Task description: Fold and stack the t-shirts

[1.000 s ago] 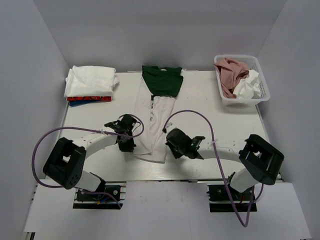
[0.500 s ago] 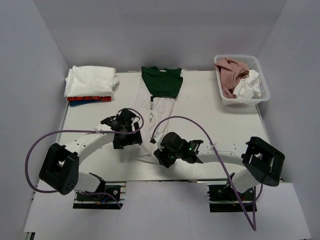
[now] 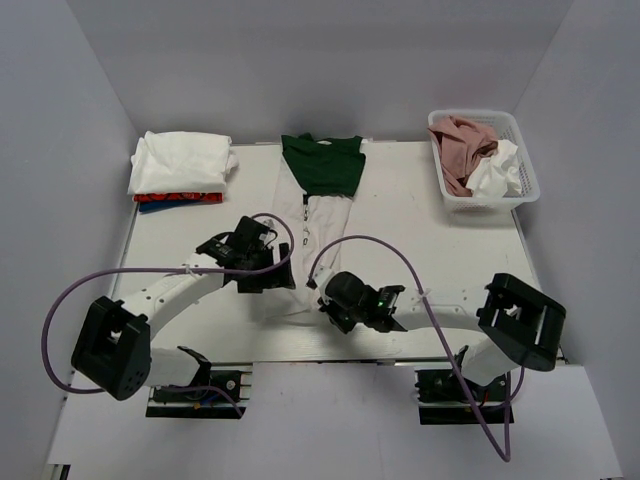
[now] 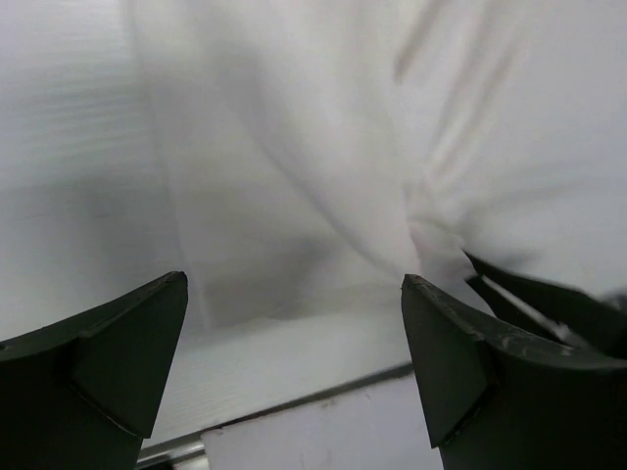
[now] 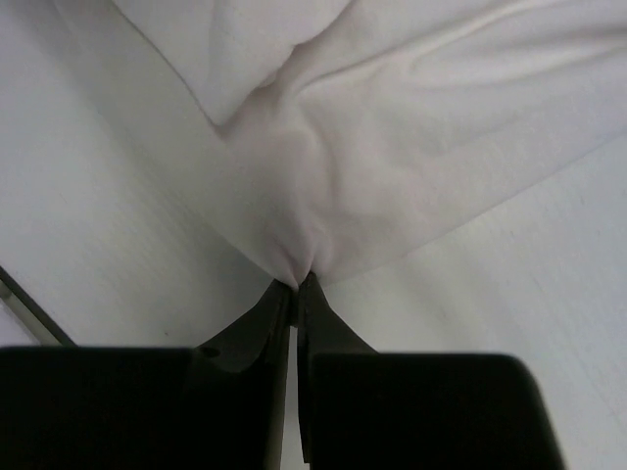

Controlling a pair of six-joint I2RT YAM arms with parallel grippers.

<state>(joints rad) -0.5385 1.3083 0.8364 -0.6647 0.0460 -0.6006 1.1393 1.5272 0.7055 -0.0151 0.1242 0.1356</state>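
Right wrist: right tool (image 5: 296, 286) clamped on a soft, wrinkled white t-shirt (image 5: 411, 137). Left tool (image 4: 294, 284) gapes above its near-left edge.

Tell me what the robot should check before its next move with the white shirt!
1. Right pincer shut on the white shirt at its near edge: ok.
2. Left pincer gripping too: not ok, it is wide open, with cloth just beyond its tips.
3. Green shirt clear of the white one: not ok, they meet at the far end.
4. Folded stack out of the way: ok, it sits at the far left corner.
5. Cloth lying flat: not ok, it is bunched near the pincers.
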